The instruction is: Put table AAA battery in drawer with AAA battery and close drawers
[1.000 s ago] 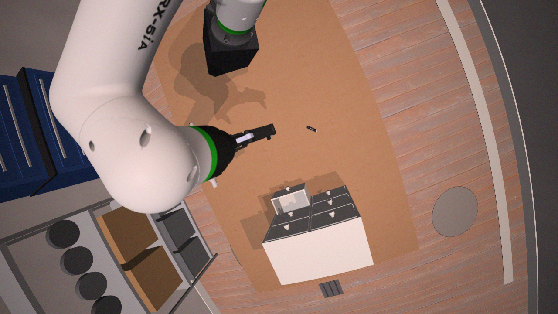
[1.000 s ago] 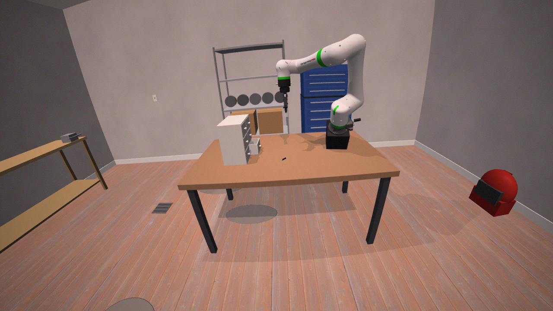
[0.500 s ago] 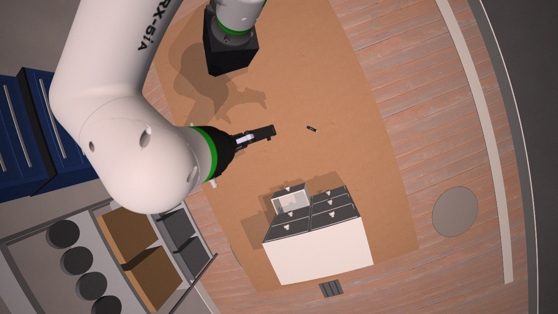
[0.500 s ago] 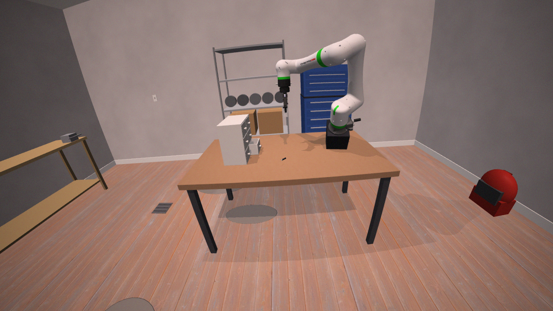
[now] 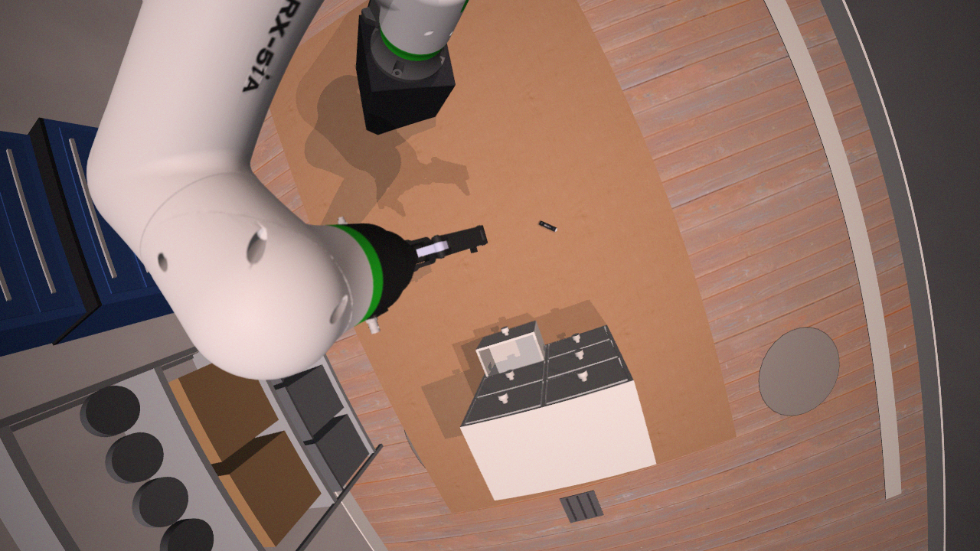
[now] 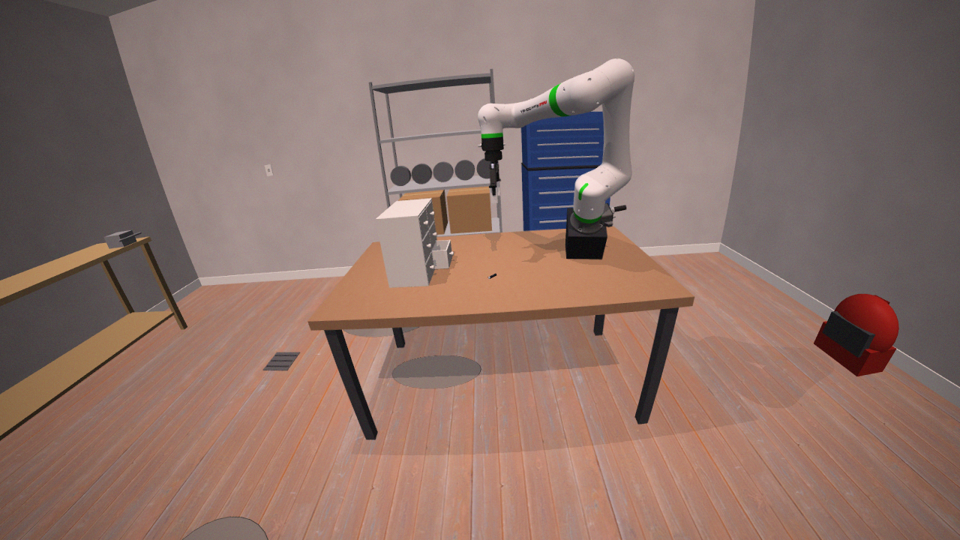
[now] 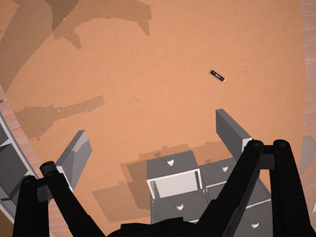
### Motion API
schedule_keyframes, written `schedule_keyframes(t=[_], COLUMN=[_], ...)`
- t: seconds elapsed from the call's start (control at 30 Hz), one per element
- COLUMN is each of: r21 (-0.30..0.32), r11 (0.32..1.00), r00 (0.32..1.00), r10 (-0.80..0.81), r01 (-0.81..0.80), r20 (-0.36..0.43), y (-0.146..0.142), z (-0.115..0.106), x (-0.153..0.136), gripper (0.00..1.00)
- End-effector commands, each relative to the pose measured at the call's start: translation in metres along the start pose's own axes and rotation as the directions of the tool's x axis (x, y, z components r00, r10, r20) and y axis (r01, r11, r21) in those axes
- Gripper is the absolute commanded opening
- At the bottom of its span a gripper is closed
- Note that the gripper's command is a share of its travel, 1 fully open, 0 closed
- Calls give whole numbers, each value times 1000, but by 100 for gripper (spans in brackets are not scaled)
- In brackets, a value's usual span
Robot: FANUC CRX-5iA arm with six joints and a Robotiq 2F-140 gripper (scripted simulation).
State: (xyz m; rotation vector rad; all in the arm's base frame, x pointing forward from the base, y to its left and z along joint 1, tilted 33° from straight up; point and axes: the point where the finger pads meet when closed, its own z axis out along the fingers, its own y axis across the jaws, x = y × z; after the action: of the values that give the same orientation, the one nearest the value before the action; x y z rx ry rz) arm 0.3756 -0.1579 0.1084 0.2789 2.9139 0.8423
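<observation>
From my station I find the pincer (image 5: 481, 236) (image 6: 493, 190) (image 7: 151, 131) spread wide with nothing between its fingers, high above the surface (image 5: 548, 157) (image 6: 537, 295) (image 7: 148, 66). The AAA battery (image 5: 547, 226) (image 6: 492, 276) (image 7: 217, 76) lies loose, inward of the surface's long edge farthest from the shelving. One drawer (image 5: 539, 340) (image 6: 442, 255) (image 7: 172, 164) stands out of the chest (image 5: 561, 438) (image 6: 404, 248), contents not discernible; outstanding, in my judgement: confirming the drawer, pickup, deposit and closure.

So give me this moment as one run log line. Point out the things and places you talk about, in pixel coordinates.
tool (image 5: 485, 236) (image 6: 493, 193) (image 7: 151, 131): open, raised | battery (image 5: 547, 226) (image 6: 493, 276) (image 7: 217, 76): on table | one drawer (image 5: 510, 347) (image 6: 442, 255) (image 7: 174, 165): pulled out
</observation>
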Motion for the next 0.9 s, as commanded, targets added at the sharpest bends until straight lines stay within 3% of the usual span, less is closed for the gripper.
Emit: schedule_keyframes(t=[0.0, 0.43, 0.87], r21=[0, 0, 0], r11=[999, 983, 926], r00=[999, 983, 926], r10=[40, 183, 378], r01=[-40, -183, -378], r20=[0, 0, 0], y=[0, 1, 2], z=[0, 0, 0], x=[-2, -8, -16], gripper=[100, 100, 100])
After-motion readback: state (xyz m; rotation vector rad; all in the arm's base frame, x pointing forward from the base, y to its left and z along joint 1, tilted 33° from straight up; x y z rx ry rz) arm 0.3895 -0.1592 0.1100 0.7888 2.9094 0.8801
